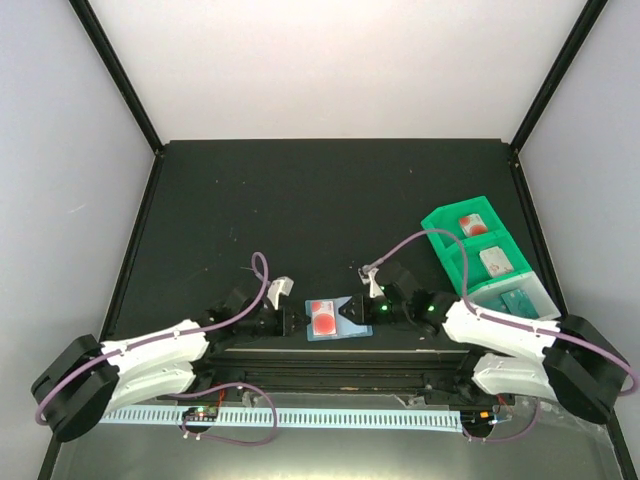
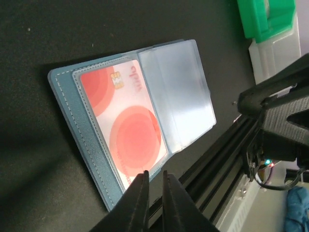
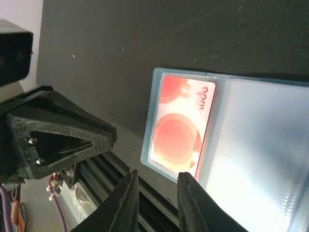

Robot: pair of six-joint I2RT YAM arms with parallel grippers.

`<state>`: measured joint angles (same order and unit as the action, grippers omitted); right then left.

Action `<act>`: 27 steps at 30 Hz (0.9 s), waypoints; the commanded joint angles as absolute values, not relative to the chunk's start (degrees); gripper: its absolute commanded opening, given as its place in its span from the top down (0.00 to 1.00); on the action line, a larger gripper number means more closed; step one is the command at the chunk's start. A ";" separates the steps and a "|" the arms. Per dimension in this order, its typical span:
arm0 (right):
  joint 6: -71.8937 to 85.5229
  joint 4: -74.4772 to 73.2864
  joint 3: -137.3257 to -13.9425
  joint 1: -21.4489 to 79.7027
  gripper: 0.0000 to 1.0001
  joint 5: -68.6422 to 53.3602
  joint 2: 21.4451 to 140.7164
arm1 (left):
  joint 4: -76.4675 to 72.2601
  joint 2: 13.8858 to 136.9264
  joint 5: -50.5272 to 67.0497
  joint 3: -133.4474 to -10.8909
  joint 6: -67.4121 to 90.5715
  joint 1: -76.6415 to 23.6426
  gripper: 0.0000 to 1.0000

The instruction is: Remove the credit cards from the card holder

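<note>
One card [image 2: 130, 130] lies in the open card holder [image 2: 178, 92], with the narrowly parted left gripper [image 2: 154, 175] at nine o'clock and the narrowly parted right gripper [image 3: 158, 176] at three, both hovering near it.

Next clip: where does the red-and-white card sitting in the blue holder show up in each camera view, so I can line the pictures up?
Top external: the red-and-white card is small, at low centre of the picture.
Left wrist: it is large, left of centre, with its chip toward the top.
Right wrist: it is at centre, with its chip toward the top.
Shared landmark: the light-blue card holder, lying open, with the card under one panel's clear sleeve.
</note>
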<state>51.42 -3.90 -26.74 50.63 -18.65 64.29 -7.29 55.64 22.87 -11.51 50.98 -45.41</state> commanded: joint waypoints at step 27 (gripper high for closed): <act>51.63 4.51 -30.67 55.18 0.77 -16.42 81.21 | -16.24 69.94 26.52 -14.14 46.32 -45.01 0.98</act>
